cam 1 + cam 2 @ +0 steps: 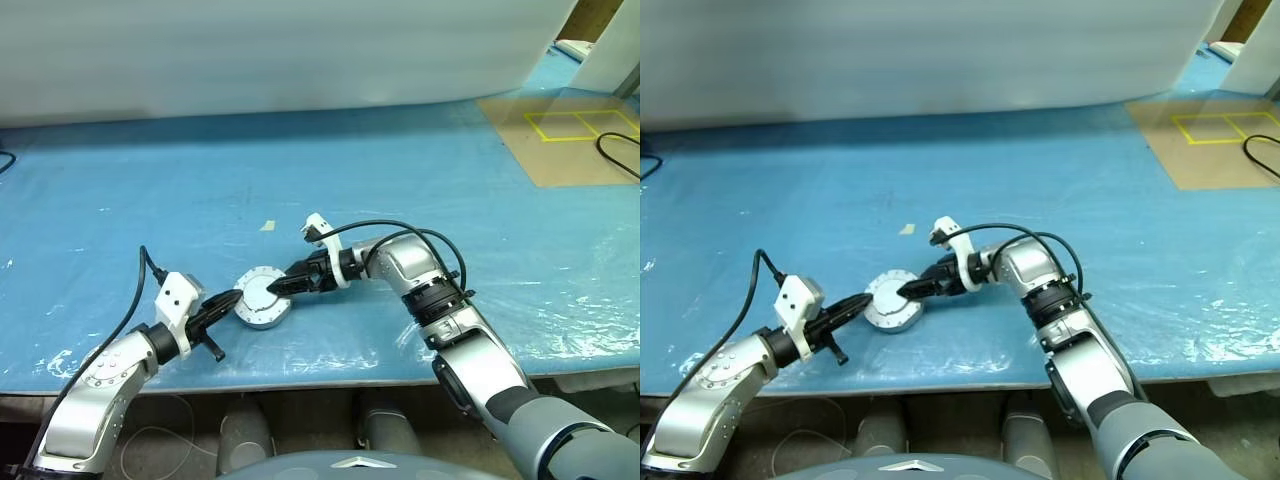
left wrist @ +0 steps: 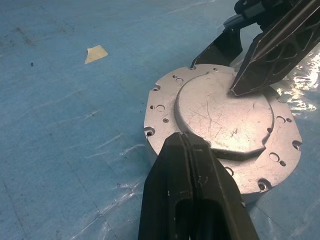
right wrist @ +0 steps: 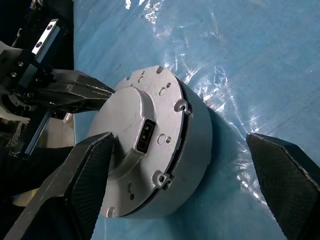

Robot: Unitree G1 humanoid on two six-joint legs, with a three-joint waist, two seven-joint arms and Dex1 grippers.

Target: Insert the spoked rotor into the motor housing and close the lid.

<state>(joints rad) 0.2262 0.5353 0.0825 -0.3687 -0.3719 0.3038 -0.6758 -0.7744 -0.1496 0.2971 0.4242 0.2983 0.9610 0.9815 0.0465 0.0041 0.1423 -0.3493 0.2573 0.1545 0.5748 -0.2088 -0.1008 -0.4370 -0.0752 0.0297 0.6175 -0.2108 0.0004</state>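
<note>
The motor housing (image 1: 268,314) sits on the blue table (image 1: 420,190), a round grey metal body with the lid (image 2: 220,115) on top, plain grey face up. The spoked rotor is hidden. My left gripper (image 1: 232,297) is shut, and its tip (image 2: 182,137) is against the housing's near-left rim. My right gripper (image 1: 275,285) reaches in from the right and is open. One of its fingers (image 2: 265,55) has its tip on the lid, and the other stands off past the housing's side wall (image 3: 197,132). Nothing is held.
A small scrap of tape (image 1: 267,225) lies on the table behind the housing. At the back right is a brown board (image 1: 560,150) with yellow taped squares and a black cable (image 1: 618,152). The table's front edge (image 1: 330,378) runs just below both arms.
</note>
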